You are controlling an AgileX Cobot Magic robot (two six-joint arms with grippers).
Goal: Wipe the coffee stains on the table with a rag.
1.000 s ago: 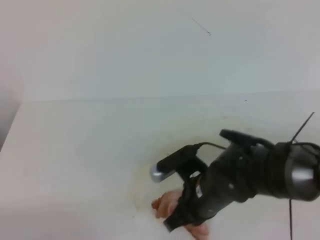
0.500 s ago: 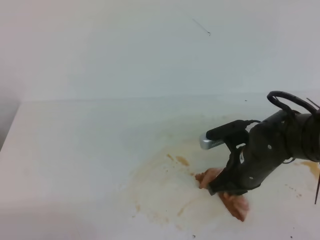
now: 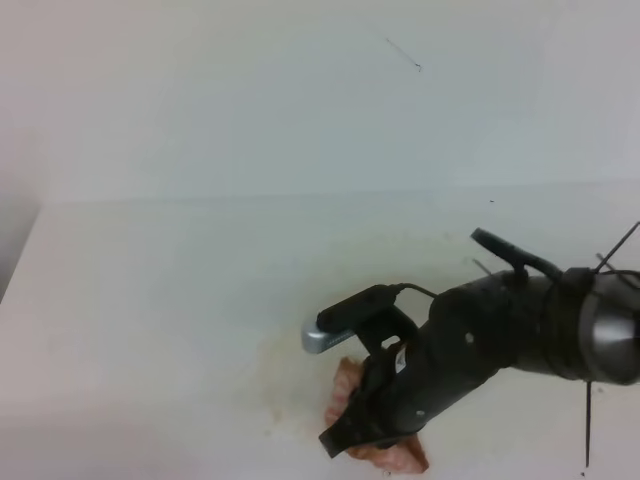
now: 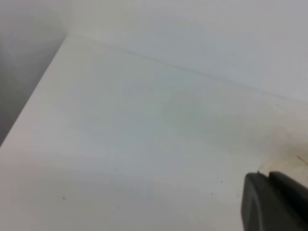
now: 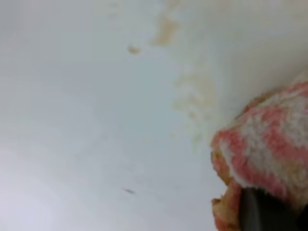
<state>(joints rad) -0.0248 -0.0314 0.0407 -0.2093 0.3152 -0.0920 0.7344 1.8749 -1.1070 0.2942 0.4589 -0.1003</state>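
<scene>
Right tool clamped narrow on the pink-and-white rag, pressed flat to the white surface at front centre. Left tool in sight; nearly closed, nothing visible in it. Faint tan coffee stains just beside the rag's leading edge. Keep downward pressure even. Sweep in overlapping strokes across the whole tan area, including the small blotches beyond. Avoid dragging soiled cloth onto clean areas. Hold grip firm to prevent the wad slipping.

A plain pale wall is seen behind the work surface, meeting it along a straight horizontal seam; a thin dark scratch-like mark is seen high on it; a shadowed grey strip is seen at far left; soft, even lighting is cast throughout.
</scene>
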